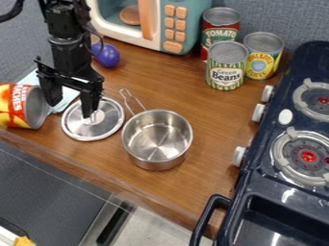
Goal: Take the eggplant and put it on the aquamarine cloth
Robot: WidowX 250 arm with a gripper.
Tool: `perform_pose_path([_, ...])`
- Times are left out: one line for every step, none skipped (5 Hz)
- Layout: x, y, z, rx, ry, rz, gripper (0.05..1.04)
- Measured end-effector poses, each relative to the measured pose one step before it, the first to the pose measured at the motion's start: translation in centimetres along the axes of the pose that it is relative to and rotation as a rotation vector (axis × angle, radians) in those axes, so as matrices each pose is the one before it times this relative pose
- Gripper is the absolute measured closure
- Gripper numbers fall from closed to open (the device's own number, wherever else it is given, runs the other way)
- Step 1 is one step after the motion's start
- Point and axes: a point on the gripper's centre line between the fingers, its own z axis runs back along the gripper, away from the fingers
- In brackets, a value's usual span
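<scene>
My gripper (71,107) hangs at the left over the counter with its two fingers spread and nothing between them. Its right fingertip is over the knob area of the metal lid; whether it touches cannot be told. The purple eggplant (106,55) lies behind and to the right of the gripper, in front of the toy microwave, partly hidden by the arm. The aquamarine cloth (63,99) lies flat below and behind the gripper, partly covered by it and bordered by the fallen can.
A metal lid (77,129) and a steel pot (157,144) stand mid-counter. A peaches can (26,105) lies at the left edge. The microwave (183,24) and several upright cans, including green beans (226,72), are at the back. A stove (276,187) fills the right.
</scene>
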Motion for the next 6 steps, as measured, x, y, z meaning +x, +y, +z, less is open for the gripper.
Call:
perform_pose_path([-0.262, -0.188, -0.866, -0.0099, 0.0336, 0.0008, 0.084])
perform_pose_path([1.324, 0.598, 1.225, 0.0080, -0.0195, 0.0149, 0.083])
perform_pose_path([1.461, 1.277, 0.920, -0.0422, 0.0204, 0.0243, 0.083])
perform_pose_path([2.524, 1.159, 1.331, -0.0172, 0.0178, 0.0247, 0.083])
perform_pose_path([2.324, 0.649, 1.470, -0.0144, 0.0065, 0.0520, 0.083])
perform_pose_path([1.477, 0.956, -0.545, -0.0109, 0.0228, 0.1151, 0.084])
